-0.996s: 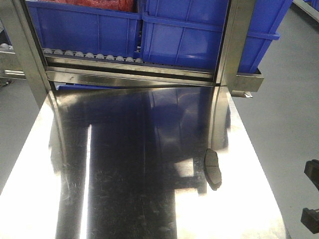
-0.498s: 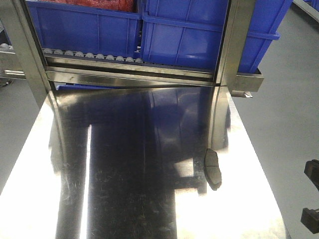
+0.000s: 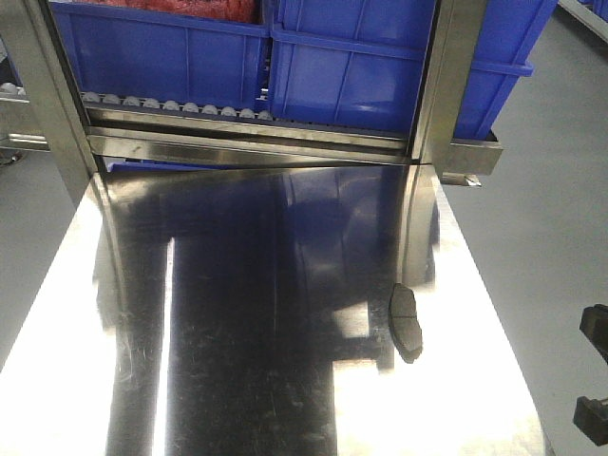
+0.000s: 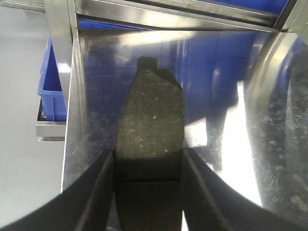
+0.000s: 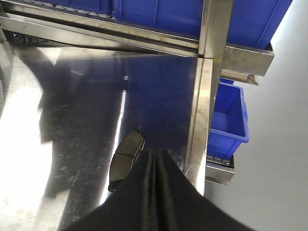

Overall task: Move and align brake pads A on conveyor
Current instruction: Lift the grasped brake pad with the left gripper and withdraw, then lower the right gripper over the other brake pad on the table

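The left gripper (image 4: 148,156) has two matte black fingers (image 4: 94,192), broad at the bottom edge of its wrist view and curving inward to narrow, rounded tips, their faces smooth with a dull sheen. The right gripper (image 5: 155,154) is the same plain black, its fingers (image 5: 137,202) forming one long wedge that tapers to a point, split down the middle by thin straight seams. Two squared black blocks (image 3: 595,328) show partly at the front view's right edge; whether they are the robot's cannot be told.
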{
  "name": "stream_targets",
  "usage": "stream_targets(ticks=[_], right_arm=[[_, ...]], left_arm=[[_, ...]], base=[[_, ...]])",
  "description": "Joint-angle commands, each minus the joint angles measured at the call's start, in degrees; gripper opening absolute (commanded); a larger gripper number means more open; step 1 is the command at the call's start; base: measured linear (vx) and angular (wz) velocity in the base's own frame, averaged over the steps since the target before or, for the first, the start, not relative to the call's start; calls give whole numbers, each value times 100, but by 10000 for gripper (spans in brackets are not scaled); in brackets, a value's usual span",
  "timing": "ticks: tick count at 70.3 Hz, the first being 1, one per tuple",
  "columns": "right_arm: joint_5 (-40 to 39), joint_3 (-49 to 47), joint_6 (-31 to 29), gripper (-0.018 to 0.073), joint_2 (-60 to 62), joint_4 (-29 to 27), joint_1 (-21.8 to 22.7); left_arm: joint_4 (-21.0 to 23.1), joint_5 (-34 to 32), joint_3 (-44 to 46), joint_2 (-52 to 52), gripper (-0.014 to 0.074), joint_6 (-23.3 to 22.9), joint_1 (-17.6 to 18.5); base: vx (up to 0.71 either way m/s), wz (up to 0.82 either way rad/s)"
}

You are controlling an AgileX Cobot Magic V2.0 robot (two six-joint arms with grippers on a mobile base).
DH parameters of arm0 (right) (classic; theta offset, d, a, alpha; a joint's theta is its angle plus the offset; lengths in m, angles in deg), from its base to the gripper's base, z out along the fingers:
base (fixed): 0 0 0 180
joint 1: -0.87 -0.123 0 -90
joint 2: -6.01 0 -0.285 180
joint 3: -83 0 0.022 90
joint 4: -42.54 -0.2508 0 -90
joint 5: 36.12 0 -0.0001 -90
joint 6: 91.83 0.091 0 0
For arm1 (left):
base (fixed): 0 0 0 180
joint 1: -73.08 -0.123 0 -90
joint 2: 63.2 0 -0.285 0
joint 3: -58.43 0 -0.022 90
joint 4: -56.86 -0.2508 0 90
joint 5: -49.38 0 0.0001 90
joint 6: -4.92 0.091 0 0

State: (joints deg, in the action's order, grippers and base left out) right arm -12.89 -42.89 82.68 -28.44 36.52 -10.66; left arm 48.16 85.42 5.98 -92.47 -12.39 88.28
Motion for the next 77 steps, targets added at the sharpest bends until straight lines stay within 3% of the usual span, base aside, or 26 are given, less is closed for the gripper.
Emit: stream_targets(ticks=[1, 15, 22, 32, 40, 58, 77], right_arm=[[-435, -147, -42, 2, -15, -4, 10], [-435, -147, -42, 80, -15, 17, 10], [-435, -147, -47, 227, -15, 29, 10], [-429, -147, -47, 554, -15, 33, 10], [-429, -147, -47, 724, -15, 33, 10], [-395, -215, 10, 685, -328, -188, 10], [359, -1312, 22, 628, -2533, -503, 10]], left_arm=[[-6, -481, 143, -34, 128, -8, 11], [-6, -481, 143, -34, 128, -8, 11], [-6, -481, 143, -34, 128, -8, 11], [-6, -481, 143, -34, 128, -8, 11], [-6, -481, 143, -34, 128, -8, 11], [-6, -481, 143, -34, 128, -8, 11], [-6, -481, 143, -34, 128, -8, 11]], base=[[0, 0], [0, 0], [0, 0], [0, 0], [0, 0], [0, 0], [0, 0]])
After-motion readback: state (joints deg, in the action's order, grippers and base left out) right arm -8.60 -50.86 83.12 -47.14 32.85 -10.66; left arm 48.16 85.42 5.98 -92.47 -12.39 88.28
